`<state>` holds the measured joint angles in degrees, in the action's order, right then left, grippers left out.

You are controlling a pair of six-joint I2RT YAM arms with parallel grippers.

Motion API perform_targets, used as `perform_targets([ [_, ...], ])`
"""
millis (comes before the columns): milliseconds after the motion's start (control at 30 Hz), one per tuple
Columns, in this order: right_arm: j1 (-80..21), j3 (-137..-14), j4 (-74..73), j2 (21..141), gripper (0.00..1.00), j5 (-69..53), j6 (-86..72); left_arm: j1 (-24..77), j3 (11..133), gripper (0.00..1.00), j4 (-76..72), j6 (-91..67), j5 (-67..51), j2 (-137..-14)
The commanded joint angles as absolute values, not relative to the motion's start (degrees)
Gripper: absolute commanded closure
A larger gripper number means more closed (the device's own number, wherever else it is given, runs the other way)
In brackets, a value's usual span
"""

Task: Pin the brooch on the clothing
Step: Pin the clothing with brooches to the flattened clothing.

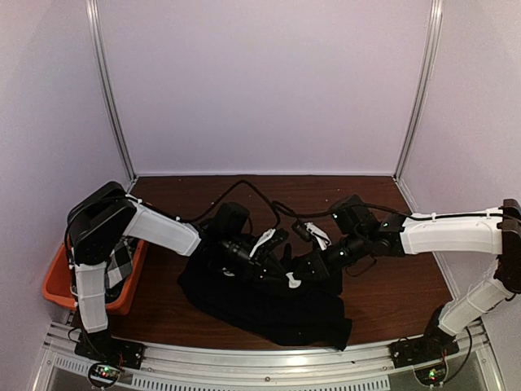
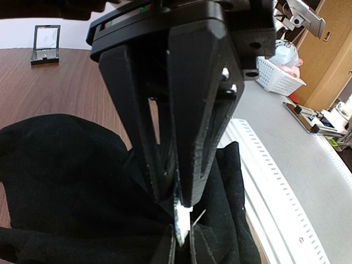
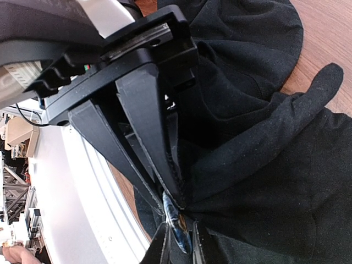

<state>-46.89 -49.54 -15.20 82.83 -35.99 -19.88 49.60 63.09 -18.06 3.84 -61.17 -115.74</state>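
Item: brooch pinning, both my grippers met on the clothing.
Top view: clothing (image 1: 269,314) heaped mid-table; left gripper (image 1: 277,265) and right gripper (image 1: 305,269) tip to tip on it. Left wrist: my jaws clenched on the brooch (image 2: 181,217), thin pin showing. Right wrist: jaws pinched tight on the brooch. Advice: hold the fabric taut and feed the pin in shallow.

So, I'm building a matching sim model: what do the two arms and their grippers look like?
Left arm and right arm: white shell links, black joint housings, trailing black cables. Left gripper and right gripper: matte black, two tapered wedge fingers with triangular cut-outs.
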Motion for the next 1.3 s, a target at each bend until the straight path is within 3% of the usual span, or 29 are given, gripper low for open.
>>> perform_targets([
  [0, -46.9, -48.6, -15.8, 83.1, 0.85, -34.4, -19.4, 49.6, 62.8, 1.0, -21.0, 3.2, -62.7, -116.4],
  [300, -46.9, -48.5, -16.3, 83.0, 0.87, -33.6, -19.3, 49.6, 62.8, 1.0, -21.2, 3.1, -62.7, -116.4],
  [600, -46.9, -47.9, -15.8, 83.6, 1.0, -34.1, -19.4, 49.6, 62.4, 1.0, -22.1, 2.5, -62.6, -116.5],
  [900, -46.9, -48.4, -16.6, 83.9, 1.0, -34.5, -19.6, 49.6, 62.2, 0.73, -21.4, 3.1, -62.4, -116.4],
  [1267, -46.3, -48.3, -14.3, 84.2, 1.0, -38.2, -21.8, 49.7, 62.6, 0.6, -18.6, 5.7, -62.3, -116.3],
])
